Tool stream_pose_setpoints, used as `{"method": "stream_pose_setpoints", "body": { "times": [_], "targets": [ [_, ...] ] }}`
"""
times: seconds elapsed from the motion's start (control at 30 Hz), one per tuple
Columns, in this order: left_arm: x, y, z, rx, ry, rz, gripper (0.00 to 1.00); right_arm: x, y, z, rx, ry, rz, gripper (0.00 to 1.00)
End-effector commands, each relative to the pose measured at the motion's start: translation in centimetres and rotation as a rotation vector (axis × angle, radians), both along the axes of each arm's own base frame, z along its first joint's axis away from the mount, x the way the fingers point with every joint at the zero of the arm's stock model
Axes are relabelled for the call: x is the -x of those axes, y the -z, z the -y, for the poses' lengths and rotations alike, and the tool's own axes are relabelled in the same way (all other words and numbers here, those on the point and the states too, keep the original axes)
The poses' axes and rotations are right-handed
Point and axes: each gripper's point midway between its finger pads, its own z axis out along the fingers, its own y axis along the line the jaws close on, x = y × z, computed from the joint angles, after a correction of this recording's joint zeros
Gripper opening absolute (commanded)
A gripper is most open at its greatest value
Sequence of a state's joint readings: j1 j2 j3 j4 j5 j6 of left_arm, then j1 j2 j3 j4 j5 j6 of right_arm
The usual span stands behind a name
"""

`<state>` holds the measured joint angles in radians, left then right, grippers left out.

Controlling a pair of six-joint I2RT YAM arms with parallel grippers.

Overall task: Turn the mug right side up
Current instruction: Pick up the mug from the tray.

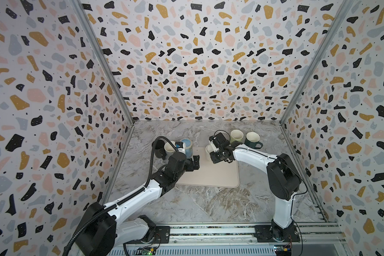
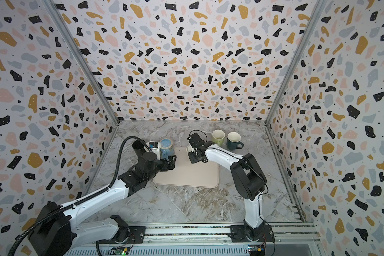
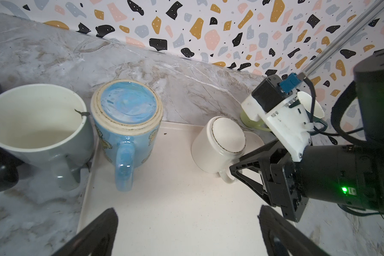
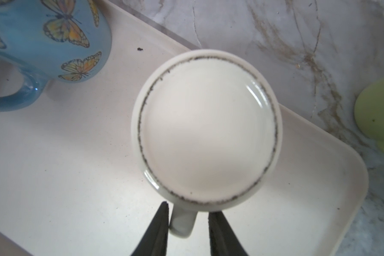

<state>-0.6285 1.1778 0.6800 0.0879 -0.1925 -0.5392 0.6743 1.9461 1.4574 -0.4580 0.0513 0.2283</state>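
I'm straddling the handle (image 4: 182,223) of the inverted white mug (image 4: 206,130) with the nearer right gripper (image 4: 189,210) | jaws part-open, can't tell if clamping | left gripper (image 3: 186,209) hanging wide, empty

Centre frame: white mug (image 4: 206,133), dark-speckled base ring. Upper left: blue mug (image 4: 53,33), orange butterflies. Beige, perhaps cream, tray (image 4: 75,166); grey-brown marbled tabletop (image 4: 253,26).

Overhead stereo; wrist views on mug (image 4: 205,130)
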Motion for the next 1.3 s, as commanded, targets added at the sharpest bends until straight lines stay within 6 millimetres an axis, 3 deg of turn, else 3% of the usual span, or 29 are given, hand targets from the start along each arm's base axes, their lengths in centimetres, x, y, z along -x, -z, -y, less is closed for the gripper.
{"method": "stream_pose_setpoints", "body": {
  "times": [0.0, 1.0, 1.27],
  "targets": [
    [-0.2, -0.9, -0.1, 0.027, -0.005, 0.037, 1.00, -0.5, -0.9, 0.0, 0.018, -0.002, 0.010, 0.32],
    [-0.4, -1.3, 0.3, 0.050, 0.004, 0.047, 1.00, -1.8, -0.8, -0.2, 0.057, 0.010, 0.025, 0.28],
    [-0.4, -1.3, 0.1, 0.057, -0.009, 0.048, 1.00, -2.1, -0.4, -0.2, 0.069, 0.014, 0.026, 0.22]
  ]
}}
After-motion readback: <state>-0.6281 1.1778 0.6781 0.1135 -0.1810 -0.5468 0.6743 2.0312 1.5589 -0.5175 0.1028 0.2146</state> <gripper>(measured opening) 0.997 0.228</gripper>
